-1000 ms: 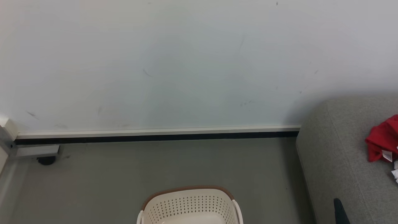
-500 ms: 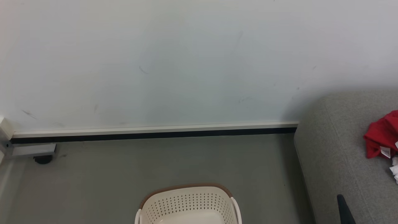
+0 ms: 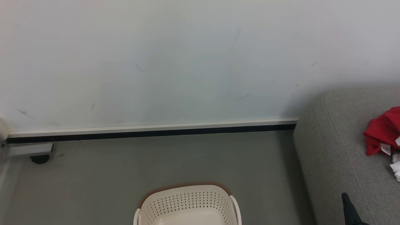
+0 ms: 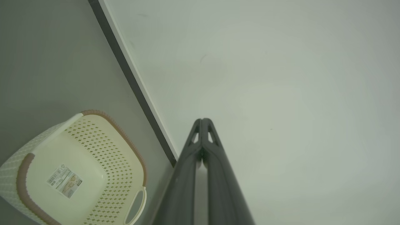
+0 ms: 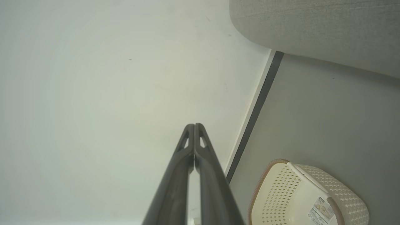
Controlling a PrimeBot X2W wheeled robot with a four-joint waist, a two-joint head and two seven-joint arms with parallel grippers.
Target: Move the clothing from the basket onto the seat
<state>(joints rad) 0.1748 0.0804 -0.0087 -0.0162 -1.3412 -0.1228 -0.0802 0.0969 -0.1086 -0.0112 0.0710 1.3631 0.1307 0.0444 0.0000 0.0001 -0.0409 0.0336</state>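
Note:
The cream basket [image 3: 187,203] with its brown rim stands on the grey floor at the bottom middle of the head view. Its inside shows bare with only a label on the bottom in the left wrist view [image 4: 103,143], and it also shows in the right wrist view [image 5: 281,193]. The red clothing [image 3: 379,134] and a little white cloth [image 3: 396,165] lie on the grey seat [image 3: 337,150] at the right. My left gripper [image 4: 202,120] is shut on nothing and points at the wall. My right gripper [image 5: 194,125] is shut and empty too, in front of the seat.
A pale wall [image 3: 187,62] with a white and black skirting board [image 3: 150,131] runs behind the basket. At the far left, a grey metal foot with a black caster [image 3: 39,157] stands on the floor. Open grey floor [image 3: 156,162] lies between wall, basket and seat.
The whole head picture has slid slightly up and left, so the camera has moved. Basket, seat and clothing keep their places. Both grippers stay shut.

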